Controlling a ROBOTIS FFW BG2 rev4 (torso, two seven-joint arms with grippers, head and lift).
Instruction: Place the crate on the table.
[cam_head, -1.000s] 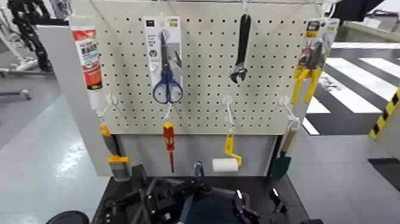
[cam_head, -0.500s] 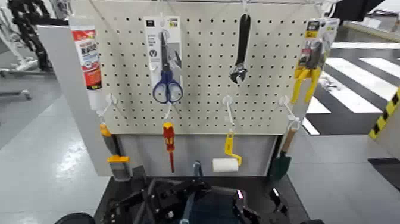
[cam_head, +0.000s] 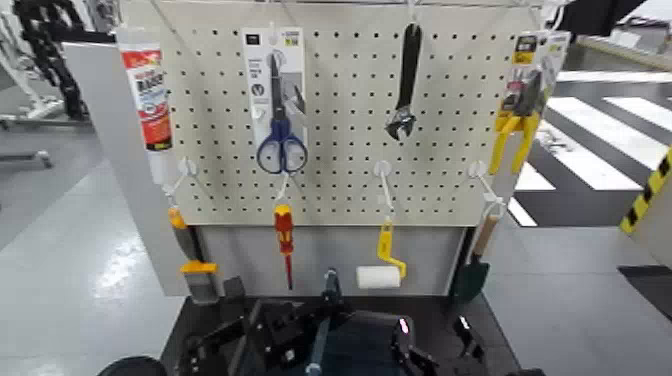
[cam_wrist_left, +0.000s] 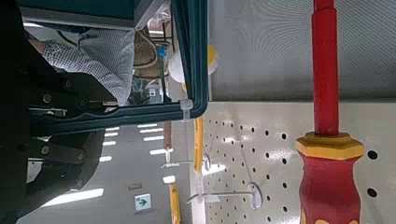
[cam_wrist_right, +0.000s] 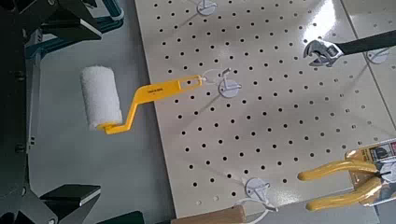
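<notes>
Handle (cam_wrist_left: 145, 116) of crate (cam_head: 370, 346) gripped by left gripper (cam_wrist_left: 101, 113); right gripper (cam_head: 433, 326) open

Nearest you: both grippers, low in the head view. Your left gripper is at the crate, fingers closed on its blue-grey handle. The handle stands up at a tilt over the crate. Your right gripper is just beside the crate, to its right, fingers spread wide, nothing between them.

Crate is dark blue-grey, bottom centre of the head view, over the black table (cam_head: 493, 345), partly hidden by the left gripper. You can't tell from here if its base touches the tabletop.

Past the table, you get the cream pegboard (cam_head: 345, 100), upright. Lower row, left to right: orange-and-black scraper (cam_head: 200, 270), red screwdriver (cam_head: 285, 240), yellow-handled paint roller (cam_head: 379, 277), green trowel (cam_head: 471, 278). Upper row: white-and-red tube (cam_head: 148, 100), blue scissors (cam_head: 280, 125), adjustable wrench (cam_head: 405, 85), yellow-handled pliers (cam_head: 517, 120). All hanging.

Farther off: grey floor (cam_head: 70, 220) either side, white crossing stripes (cam_head: 592, 143) at right, black-and-yellow barrier (cam_head: 649, 192) at the right edge.
</notes>
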